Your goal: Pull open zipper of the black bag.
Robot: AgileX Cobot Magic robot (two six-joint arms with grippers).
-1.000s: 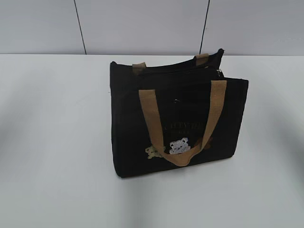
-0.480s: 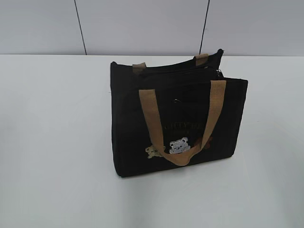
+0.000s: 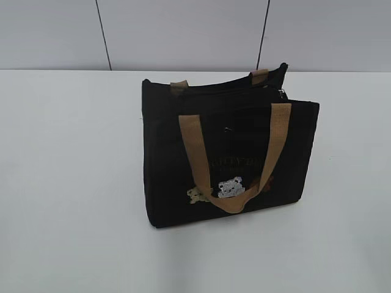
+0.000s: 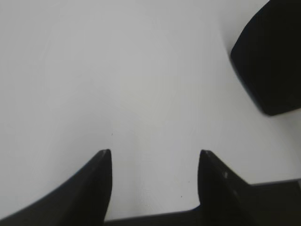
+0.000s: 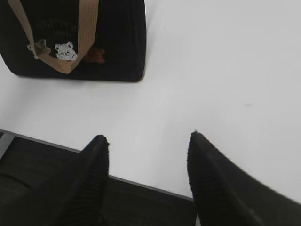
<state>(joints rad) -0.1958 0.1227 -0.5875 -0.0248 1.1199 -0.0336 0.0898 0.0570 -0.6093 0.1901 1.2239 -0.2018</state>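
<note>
The black bag (image 3: 232, 152) stands upright in the middle of the white table, its front tan handle hanging over a white bear patch (image 3: 230, 186). Along its top runs the zipper, with a small silver pull (image 3: 283, 93) at the right end. Neither arm shows in the exterior view. My left gripper (image 4: 154, 153) is open over bare table, with a corner of the black bag (image 4: 270, 56) at the upper right of its view. My right gripper (image 5: 148, 136) is open above the table's near edge, and the black bag (image 5: 113, 37) sits well ahead at the upper left.
The white table (image 3: 67, 183) stretches around the bag on all sides. A grey panelled wall (image 3: 183, 30) rises behind it. In the right wrist view the table's front edge (image 5: 141, 183) runs under the fingers, with dark floor below.
</note>
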